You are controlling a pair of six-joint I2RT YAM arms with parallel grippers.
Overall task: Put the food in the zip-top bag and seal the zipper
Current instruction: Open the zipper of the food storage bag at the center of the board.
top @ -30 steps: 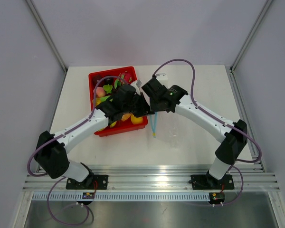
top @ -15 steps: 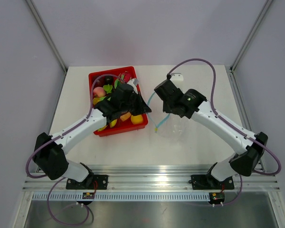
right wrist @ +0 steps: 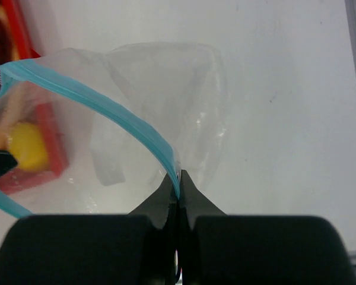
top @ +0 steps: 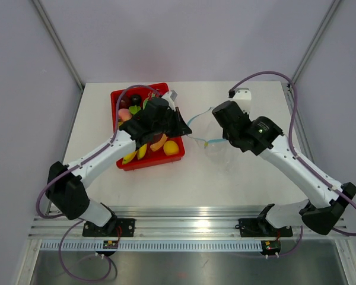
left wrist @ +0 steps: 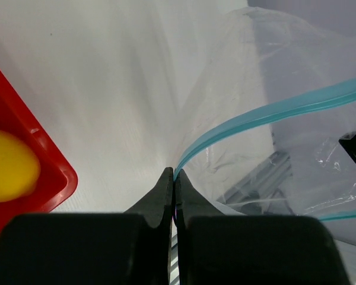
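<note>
- white table (top: 166, 184) spreads under everything, with the red tray (top: 148, 164) on its far left part
- left arm (top: 101, 160) reaches up and across the red tray, its wrist over the tray's right side; right arm (top: 296, 169) comes in from the other side, well to the right of the tray
- zip-top bag (top: 221, 155) is clear and crinkled; it hangs just right of the red tray, strung between the two arms, mouth gaping toward the tray; its lower body seems to reach the table, though i cannot tell for sure
- left gripper (left wrist: 174, 178) is clenched, pinching the middle of the zipper lip nearest the tray's right wall
- right gripper (right wrist: 178, 178) is clenched too, nipping the zipper partway along the lip farther from the tray
- zipper (top: 197, 137) is a thin teal strip, sagging in a curve between the two pinches, its two lips parted
- food all lies inside the red tray: yellow citrus (top: 171, 148) in the near right corner; orange papaya slice (top: 158, 143) just beside it; banana (top: 130, 157) near the front wall; dark round fruit (top: 135, 99) at the far end
</note>
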